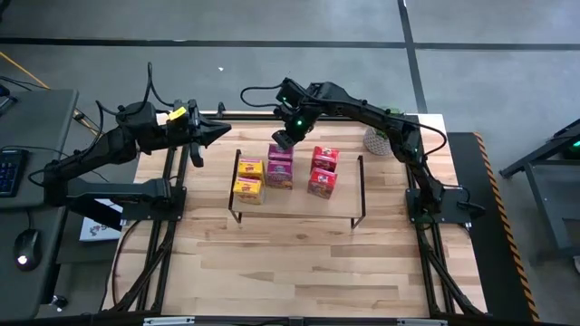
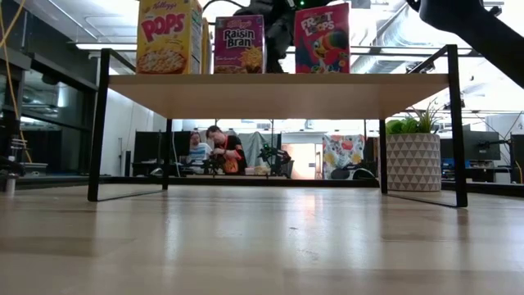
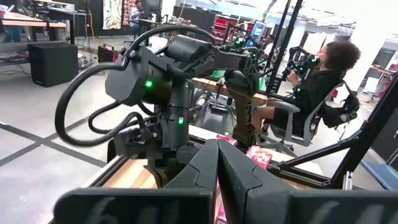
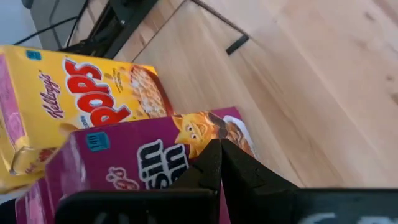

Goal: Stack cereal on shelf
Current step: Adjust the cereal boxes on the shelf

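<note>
Six small cereal boxes stand on the shelf (image 1: 294, 206), a low rack with a pale wood top and thin black wire legs, on the wooden table (image 1: 299, 272): two yellow Pops boxes (image 1: 247, 179) at one end, two magenta Raisin Bran boxes (image 1: 280, 166) in the middle, two red Froot Loops boxes (image 1: 323, 171) at the other; they look like light, hollow cardboard cubes with smooth glossy print, easily dented or tipped, probably best pinched across two opposite flat sides; the right gripper (image 1: 283, 139) hangs just behind the magenta boxes, fingers pressed together, holding nothing; the left gripper (image 1: 217, 134) waits near the table's far edge, fingers likewise together; a potted plant (image 1: 378, 139) sits beyond the shelf.
</note>
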You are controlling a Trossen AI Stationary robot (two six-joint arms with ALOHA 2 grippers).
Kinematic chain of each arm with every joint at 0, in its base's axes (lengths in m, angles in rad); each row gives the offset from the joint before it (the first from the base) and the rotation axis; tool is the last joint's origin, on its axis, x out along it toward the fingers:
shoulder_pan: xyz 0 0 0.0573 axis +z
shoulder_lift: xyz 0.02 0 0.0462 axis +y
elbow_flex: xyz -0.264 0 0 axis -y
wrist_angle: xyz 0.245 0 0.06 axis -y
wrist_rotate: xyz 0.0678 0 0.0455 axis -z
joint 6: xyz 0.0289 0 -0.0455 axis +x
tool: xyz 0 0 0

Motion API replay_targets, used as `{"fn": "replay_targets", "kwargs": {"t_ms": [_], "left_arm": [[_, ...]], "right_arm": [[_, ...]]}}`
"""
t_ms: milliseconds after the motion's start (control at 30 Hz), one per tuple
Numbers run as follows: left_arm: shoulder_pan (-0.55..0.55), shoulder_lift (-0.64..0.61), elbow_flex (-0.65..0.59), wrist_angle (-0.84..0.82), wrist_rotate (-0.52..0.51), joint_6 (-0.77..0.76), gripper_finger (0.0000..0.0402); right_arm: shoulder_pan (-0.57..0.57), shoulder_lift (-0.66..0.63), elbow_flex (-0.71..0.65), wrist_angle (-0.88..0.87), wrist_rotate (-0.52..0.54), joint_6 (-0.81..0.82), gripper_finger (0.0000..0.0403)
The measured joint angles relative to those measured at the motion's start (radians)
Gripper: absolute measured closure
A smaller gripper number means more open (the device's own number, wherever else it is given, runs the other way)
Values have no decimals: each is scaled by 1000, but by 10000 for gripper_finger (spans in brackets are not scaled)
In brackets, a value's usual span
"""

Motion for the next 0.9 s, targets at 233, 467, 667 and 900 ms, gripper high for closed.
{"fn": "replay_targets", "kwargs": {"t_ms": [233, 467, 667, 900], "left_arm": [[0, 0, 0, 1, 0, 0, 401], [0, 0, 0, 1, 0, 0, 401], [0, 0, 0, 1, 0, 0, 401], [0, 0, 0, 1, 0, -2, 401]], "right_arm": [[0, 15, 0, 12, -7, 8, 403], [-5, 32, -1, 4, -9, -1, 403], [-16, 35, -1, 9, -77, -47, 403], [-16, 35, -1, 7, -138, -124, 403]]}}
